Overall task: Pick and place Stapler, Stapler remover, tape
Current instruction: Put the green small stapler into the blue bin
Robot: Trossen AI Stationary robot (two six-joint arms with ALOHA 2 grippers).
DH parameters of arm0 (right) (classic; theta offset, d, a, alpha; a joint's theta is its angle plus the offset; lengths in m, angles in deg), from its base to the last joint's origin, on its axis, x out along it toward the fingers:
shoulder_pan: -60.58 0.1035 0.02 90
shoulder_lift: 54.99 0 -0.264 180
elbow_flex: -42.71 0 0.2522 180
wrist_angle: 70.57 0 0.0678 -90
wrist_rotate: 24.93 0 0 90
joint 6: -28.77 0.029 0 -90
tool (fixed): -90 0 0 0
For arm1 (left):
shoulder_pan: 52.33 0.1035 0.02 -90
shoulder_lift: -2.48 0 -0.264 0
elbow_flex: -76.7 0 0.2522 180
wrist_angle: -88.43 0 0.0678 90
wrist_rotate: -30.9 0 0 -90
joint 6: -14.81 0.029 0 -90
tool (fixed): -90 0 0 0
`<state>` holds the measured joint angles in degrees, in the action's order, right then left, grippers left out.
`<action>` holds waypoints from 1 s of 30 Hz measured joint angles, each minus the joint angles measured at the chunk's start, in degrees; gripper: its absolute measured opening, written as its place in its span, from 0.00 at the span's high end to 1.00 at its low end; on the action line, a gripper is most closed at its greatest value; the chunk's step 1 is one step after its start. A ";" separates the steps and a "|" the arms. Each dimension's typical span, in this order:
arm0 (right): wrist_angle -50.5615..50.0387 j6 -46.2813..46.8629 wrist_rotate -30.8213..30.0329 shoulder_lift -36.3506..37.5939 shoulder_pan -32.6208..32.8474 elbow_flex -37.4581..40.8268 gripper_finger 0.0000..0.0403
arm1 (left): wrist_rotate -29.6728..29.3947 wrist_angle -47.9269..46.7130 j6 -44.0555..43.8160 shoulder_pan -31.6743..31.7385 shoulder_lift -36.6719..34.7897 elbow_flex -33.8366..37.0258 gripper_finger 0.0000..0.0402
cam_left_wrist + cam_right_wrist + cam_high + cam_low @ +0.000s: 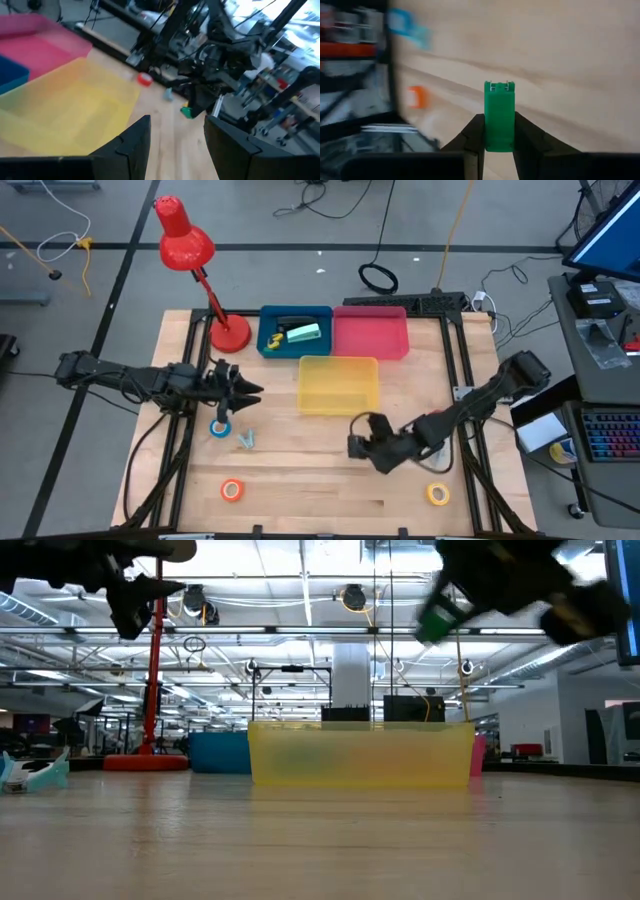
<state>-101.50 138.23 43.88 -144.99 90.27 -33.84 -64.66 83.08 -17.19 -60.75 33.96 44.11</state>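
Fingers of my right gripper [499,134] clamp a green stapler [499,116], held up off the table in front of the yellow bin [339,385]. My left gripper [175,137] hangs with fingers apart above the blue tape [219,428]; orange tape [232,491] and yellow tape [438,494] lie near the front edge.

Pale wooden table [330,470], matt, smooth; yellow bin [339,384] translucent plastic; green stapler [499,117] seemingly smooth plastic.
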 joint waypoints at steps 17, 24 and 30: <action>39.43 -44.18 11.90 -2.77 -17.99 -0.11 0.86 | 7.36 19.34 -0.04 -0.02 15.75 -0.22 0.54; 40.75 -42.63 21.58 -5.02 -19.88 -0.07 0.86 | 8.55 25.74 11.11 -0.02 21.03 -0.22 0.54; 41.10 -39.93 27.29 -4.92 -21.17 -0.13 0.86 | 8.59 24.01 21.71 -0.04 24.01 -4.07 0.54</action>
<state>-60.40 98.30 71.17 -149.90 69.10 -33.97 -56.07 107.09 4.52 -60.79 57.97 40.04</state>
